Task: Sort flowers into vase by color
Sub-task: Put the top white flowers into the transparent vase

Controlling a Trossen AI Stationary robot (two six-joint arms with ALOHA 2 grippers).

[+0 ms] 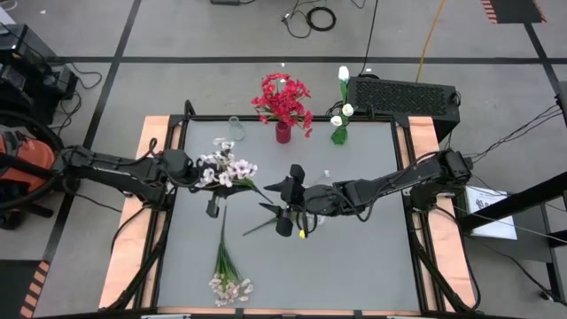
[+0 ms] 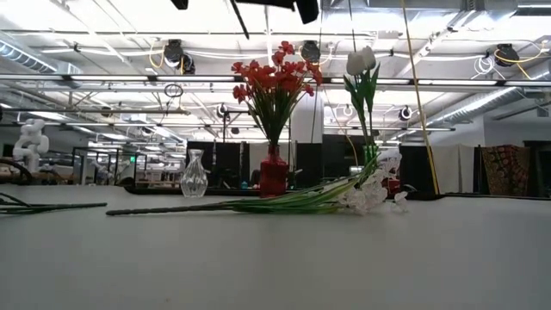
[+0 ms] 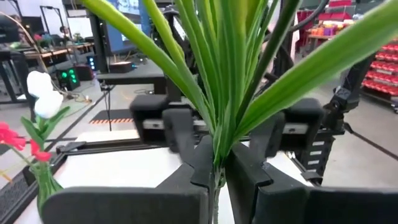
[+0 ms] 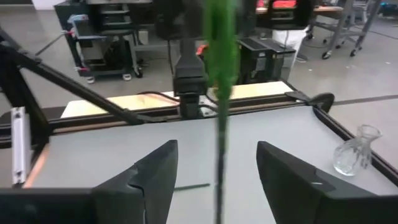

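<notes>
Two dark arms meet over the middle of the grey table (image 1: pixel 372 257). The left gripper (image 3: pixel 217 177) is clamped on a pale pinkish-white blossom stem with long green leaves (image 1: pixel 227 170), whose leaves hide much ahead of it. The right gripper (image 4: pixel 214 171) stands wide apart around the stem's green lower end. Another pale blossom stem (image 1: pixel 227 270) lies near the front edge. Along the back edge stand a clear glass vase (image 1: pixel 235 128), a red vase of red blooms (image 1: pixel 283 102) and a green vase of white buds (image 1: pixel 340 111).

You were in a robotics lab or workshop: exposed white ceiling beams (image 2: pixel 129 82), red parts-bin shelving (image 3: pixel 379 68), loose black floor cables (image 1: pixel 310 18), black equipment racks (image 4: pixel 102 37).
</notes>
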